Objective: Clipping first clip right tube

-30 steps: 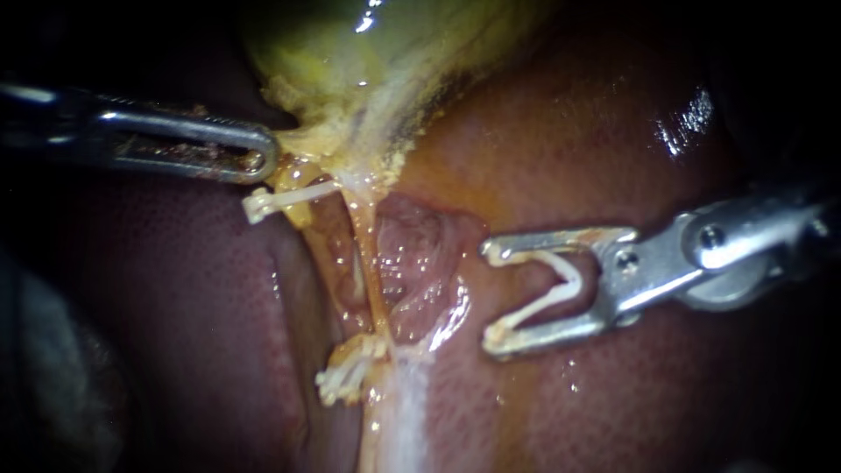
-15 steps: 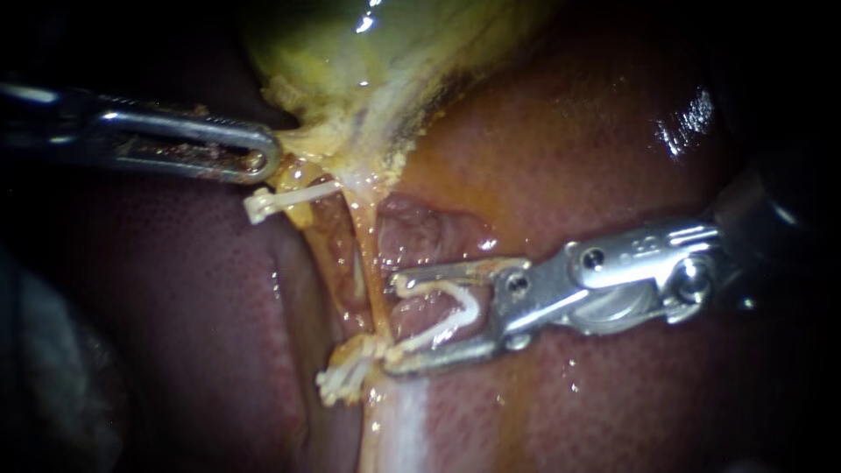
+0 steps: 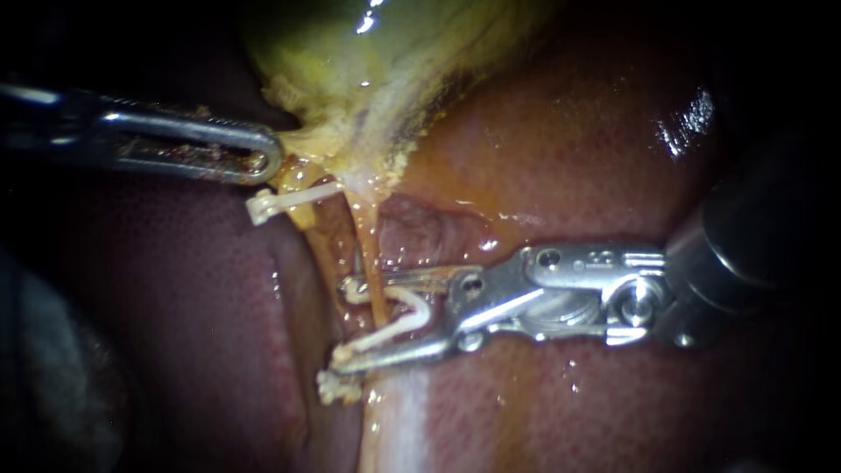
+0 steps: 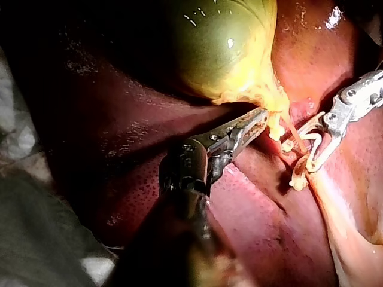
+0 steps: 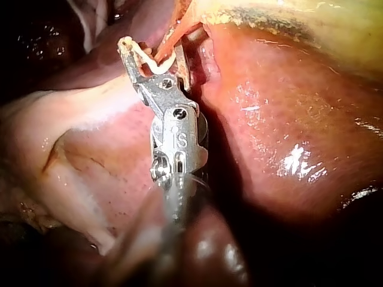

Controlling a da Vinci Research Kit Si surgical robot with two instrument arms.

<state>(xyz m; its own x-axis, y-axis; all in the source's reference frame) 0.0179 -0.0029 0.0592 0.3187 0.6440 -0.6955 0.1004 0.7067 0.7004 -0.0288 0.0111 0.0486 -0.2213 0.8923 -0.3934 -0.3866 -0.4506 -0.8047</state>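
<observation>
- The right instrument (image 3: 343, 324) carries an open white clip (image 3: 390, 335) in its parted jaws.
- The right tube (image 3: 365, 250) runs between those jaws, inside the clip.
- Beyond, the left instrument (image 3: 267, 162) clamps the gallbladder (image 3: 368, 52) at its yellow neck.

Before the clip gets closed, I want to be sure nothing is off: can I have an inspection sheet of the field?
Surface: liver, wet and glistening, with the gallbladder lying on it.
Job's things: right tube runs down from the gallbladder. The loaded clip is open, and its legs straddle that tube. An upper clip sits near the gallbladder's neck, and the lower clips are clustered further down.
Clutter: nothing seen.
Instruments: left instrument is shut on the gallbladder's neck. Right instrument holds the loaded clip, spread wide.
Cables: nothing seen.
Surroundings: pale cloth lies beside the liver in the left wrist view.
</observation>
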